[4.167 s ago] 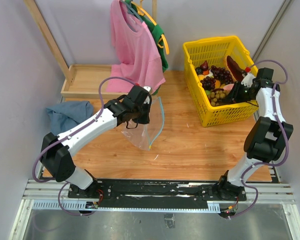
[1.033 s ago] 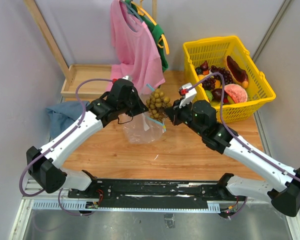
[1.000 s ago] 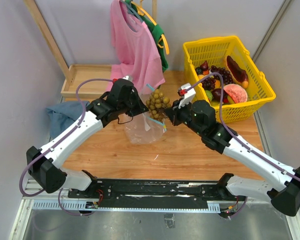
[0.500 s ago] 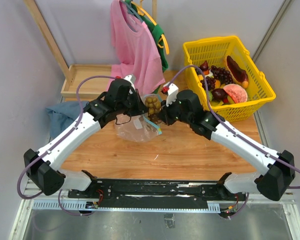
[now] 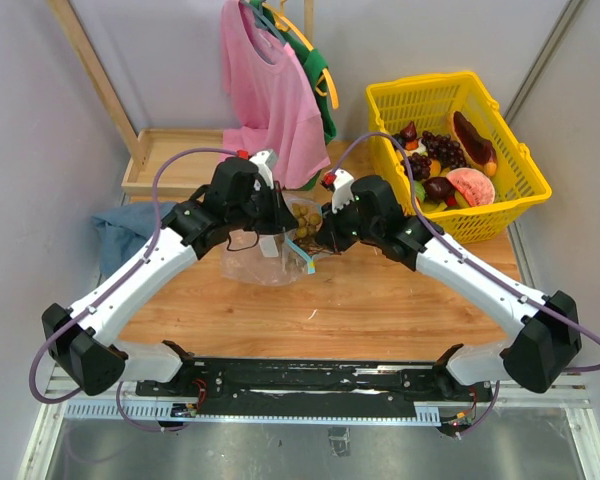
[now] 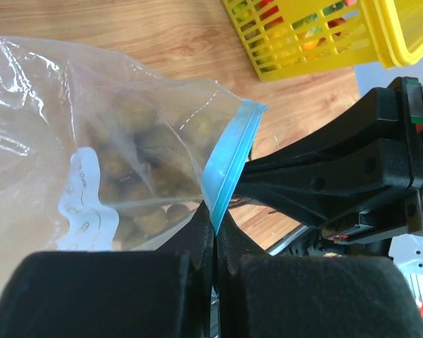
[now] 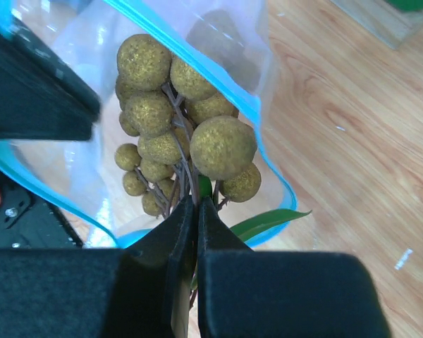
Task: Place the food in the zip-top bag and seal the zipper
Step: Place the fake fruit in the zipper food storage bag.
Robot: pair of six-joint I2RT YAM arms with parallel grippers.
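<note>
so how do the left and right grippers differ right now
The left gripper pinches the teal zipper strip of the zip-top bag; the right gripper pinches the stem of the tan berry cluster. The left gripper sits at the mouth's edge; the right gripper holds its cluster inside the open mouth. Both are shut, meeting at the bag.

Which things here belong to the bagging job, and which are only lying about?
Belong to the job: zip-top bag; its zipper, pinched in the left tool; tan berry cluster, held by the right tool inside the bag's mouth.

Lying about: pink shirt; blue cloth; wooden tray; other toy food in the yellow basket.
</note>
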